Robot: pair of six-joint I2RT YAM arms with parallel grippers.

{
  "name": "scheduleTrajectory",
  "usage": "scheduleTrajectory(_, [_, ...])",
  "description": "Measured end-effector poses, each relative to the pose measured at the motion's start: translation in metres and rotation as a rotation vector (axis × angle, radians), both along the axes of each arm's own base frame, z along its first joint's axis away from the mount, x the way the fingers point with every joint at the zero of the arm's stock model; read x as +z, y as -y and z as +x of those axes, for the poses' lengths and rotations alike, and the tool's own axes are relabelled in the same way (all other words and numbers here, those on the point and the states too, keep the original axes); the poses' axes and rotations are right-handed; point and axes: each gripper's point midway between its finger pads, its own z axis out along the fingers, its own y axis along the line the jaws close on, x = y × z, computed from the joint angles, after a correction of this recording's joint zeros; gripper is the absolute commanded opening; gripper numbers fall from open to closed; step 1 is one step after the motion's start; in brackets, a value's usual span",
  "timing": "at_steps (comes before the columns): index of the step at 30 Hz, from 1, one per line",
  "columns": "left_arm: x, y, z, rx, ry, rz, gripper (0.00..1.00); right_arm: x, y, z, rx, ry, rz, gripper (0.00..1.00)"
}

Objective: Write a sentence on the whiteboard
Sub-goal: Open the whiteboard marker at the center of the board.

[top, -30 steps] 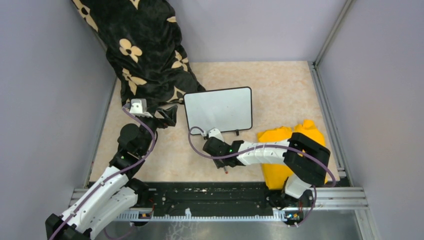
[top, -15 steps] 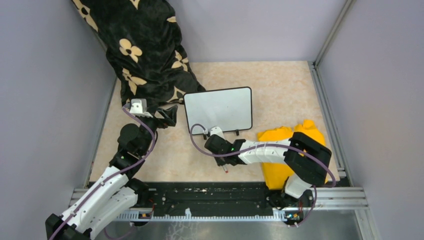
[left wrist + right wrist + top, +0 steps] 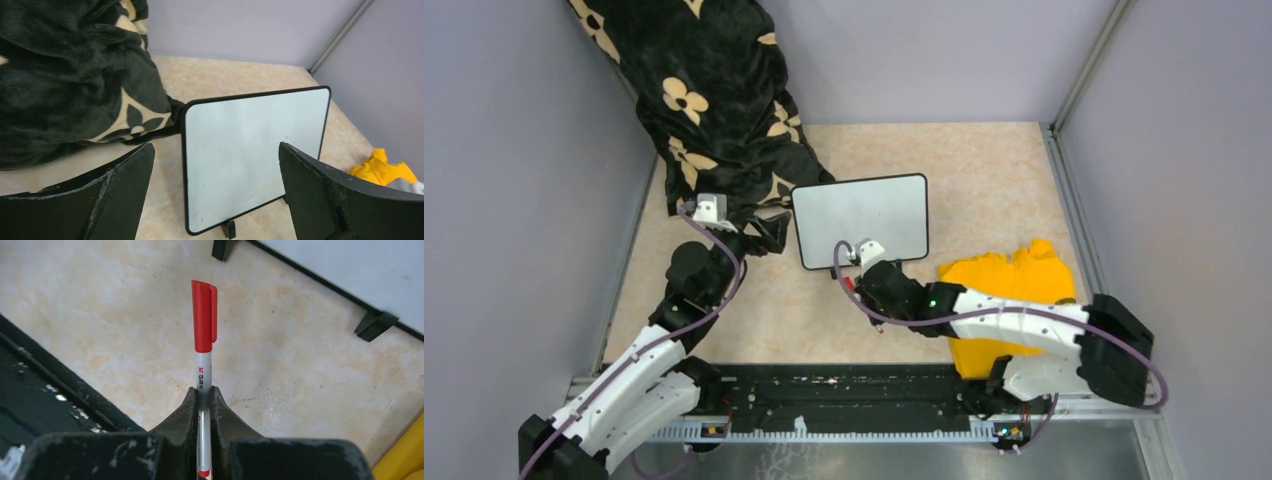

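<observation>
Now my right gripper [image 3: 203,392], clamped on the capped marker [image 3: 204,330], has swung up so the blank board [image 3: 861,218] sits just beyond its tips, left gripper [image 3: 771,232] gaping beside it; uncapping, I judge, comes before writing.

We see the whiteboard [image 3: 861,220] standing near the middle of the table [image 3: 994,170]. At its 9 o'clock the left gripper [image 3: 771,232] sits just beside the frame, and a black flowered blanket [image 3: 714,100] is piled at 11 o'clock. At its 6 o'clock the right gripper [image 3: 857,291] carries a pen [image 3: 849,284], red end toward the board. A yellow cloth [image 3: 1009,285] lies at 4 o'clock.
</observation>
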Motion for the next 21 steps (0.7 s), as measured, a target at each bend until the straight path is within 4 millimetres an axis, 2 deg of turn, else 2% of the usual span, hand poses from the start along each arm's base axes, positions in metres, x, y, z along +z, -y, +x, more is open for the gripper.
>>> scheduleTrajectory(3, [0.003,0.011,-0.001,-0.054,-0.002,-0.023,0.99,0.034,-0.001,0.002,0.016,0.073,0.102,0.00])
scheduleTrajectory(5, [0.006,0.018,-0.002,-0.089,0.001,-0.039,0.99,0.048,0.003,0.002,0.018,0.120,0.163,0.00])
scheduleTrajectory(10, [-0.002,0.042,0.008,-0.144,-0.094,-0.096,0.99,0.061,0.024,-0.002,-0.007,0.199,0.271,0.00])
scheduleTrajectory(14, [-0.015,0.055,0.015,-0.156,-0.202,-0.160,0.99,0.071,0.031,0.000,-0.041,0.250,0.349,0.00])
scheduleTrajectory(17, [-0.022,0.064,0.010,-0.207,-0.245,-0.175,0.99,0.083,0.030,0.001,-0.056,0.283,0.431,0.00])
scheduleTrajectory(21, [-0.018,0.087,-0.011,-0.397,-0.218,-0.112,0.99,0.095,0.022,0.002,-0.051,0.313,0.534,0.00])
